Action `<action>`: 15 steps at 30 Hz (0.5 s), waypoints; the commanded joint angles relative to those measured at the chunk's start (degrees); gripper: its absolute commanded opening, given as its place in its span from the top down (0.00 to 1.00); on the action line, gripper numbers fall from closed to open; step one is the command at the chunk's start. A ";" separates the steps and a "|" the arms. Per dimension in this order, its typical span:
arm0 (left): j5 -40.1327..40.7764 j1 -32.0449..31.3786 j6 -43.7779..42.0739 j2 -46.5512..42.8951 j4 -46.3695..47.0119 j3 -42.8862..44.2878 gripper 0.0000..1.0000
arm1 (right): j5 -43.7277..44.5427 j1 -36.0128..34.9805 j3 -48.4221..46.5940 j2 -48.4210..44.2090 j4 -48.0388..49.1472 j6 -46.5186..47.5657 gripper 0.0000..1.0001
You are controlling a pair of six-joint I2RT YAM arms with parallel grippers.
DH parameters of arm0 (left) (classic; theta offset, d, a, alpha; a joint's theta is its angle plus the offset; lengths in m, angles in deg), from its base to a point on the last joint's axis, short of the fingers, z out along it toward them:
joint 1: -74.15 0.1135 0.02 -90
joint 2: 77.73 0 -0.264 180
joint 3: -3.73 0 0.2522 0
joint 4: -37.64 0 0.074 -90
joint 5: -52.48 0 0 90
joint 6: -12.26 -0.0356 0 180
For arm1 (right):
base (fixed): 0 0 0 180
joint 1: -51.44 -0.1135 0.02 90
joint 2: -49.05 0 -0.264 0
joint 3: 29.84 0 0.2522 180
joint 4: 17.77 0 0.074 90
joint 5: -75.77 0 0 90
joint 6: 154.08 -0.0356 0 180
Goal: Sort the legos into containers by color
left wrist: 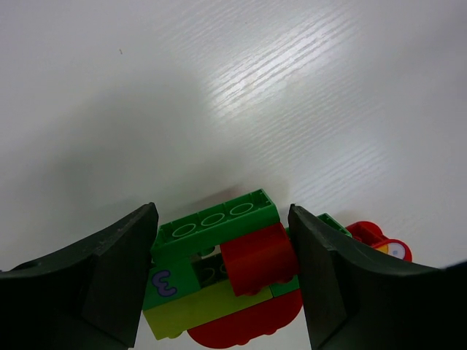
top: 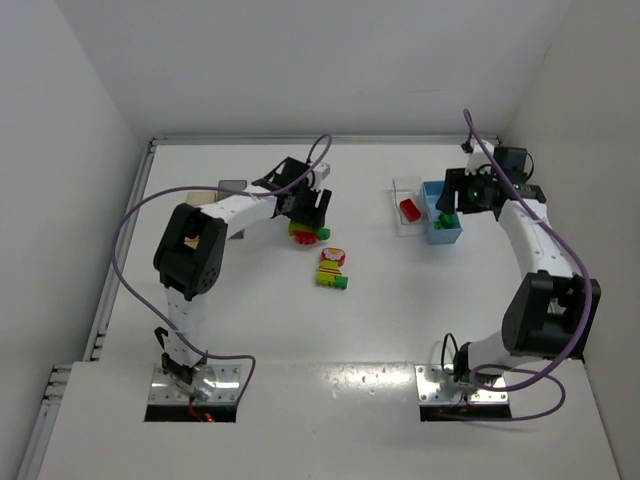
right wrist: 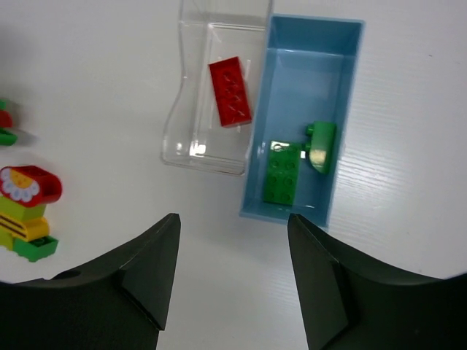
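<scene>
- The left tool (left wrist: pixel 222 213) is down at the tabletop (top: pixel 400 330), partly closed around a cluster (left wrist: pixel 219 277) of legos.
- Its two fingers (left wrist: pixel 109 284) stand one on each side of the cluster and seem to press on its sides.
- The cluster rests on the tabletop, left of centre.
- It has a long green brick (left wrist: pixel 215 221) on top, a red brick (left wrist: pixel 259 259) beside it, a yellow-green brick (left wrist: pixel 197 312) lower down and a round red piece at the bottom.
- The right tool (right wrist: pixel 233 219) hangs above the tabletop on the right, just near of the blue bin (right wrist: pixel 343 51).
- Its jaws are about half open with nothing between them.
- The blue bin holds two green bricks: one (right wrist: pixel 282 172) lies flat on the floor of the bin, the other (right wrist: pixel 322 146) is tilted beside it.
- The clear bin (right wrist: pixel 191 146) stands right against the left side of the blue bin, with one red brick (right wrist: pixel 230 91) flat inside.
- A second cluster (top: pixel 332 270) lies loose near the middle of the tabletop, between the arms and apart from both tools.
- It shows red with a white face on top, then yellow, then green at the near end.
- Two more bins sit at the far left, partly hidden by the left arm: a grey one (top: pixel 232 185) and a pale orange one (top: pixel 203 197). I cannot tell what they hold.
</scene>
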 commanded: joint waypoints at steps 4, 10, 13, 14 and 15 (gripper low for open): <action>-4.06 2.28 9.89 -3.82 1.22 2.93 0.97 | -16.24 -4.48 -1.60 -3.31 -0.46 3.13 0.39; -17.58 3.95 18.69 -4.96 8.17 3.03 1.00 | -28.20 -12.66 1.39 -3.06 -1.61 7.87 0.39; -26.02 4.57 21.51 -4.44 9.14 3.64 1.00 | -31.89 -15.73 1.40 -1.66 -2.30 11.21 0.39; -26.74 4.57 22.22 -4.43 9.14 3.64 1.00 | -31.90 -17.22 -0.08 -0.52 -2.92 12.26 0.39; -27.61 4.57 22.92 -4.43 9.66 3.64 1.00 | -31.90 -18.02 -0.71 0.02 -4.06 14.19 0.39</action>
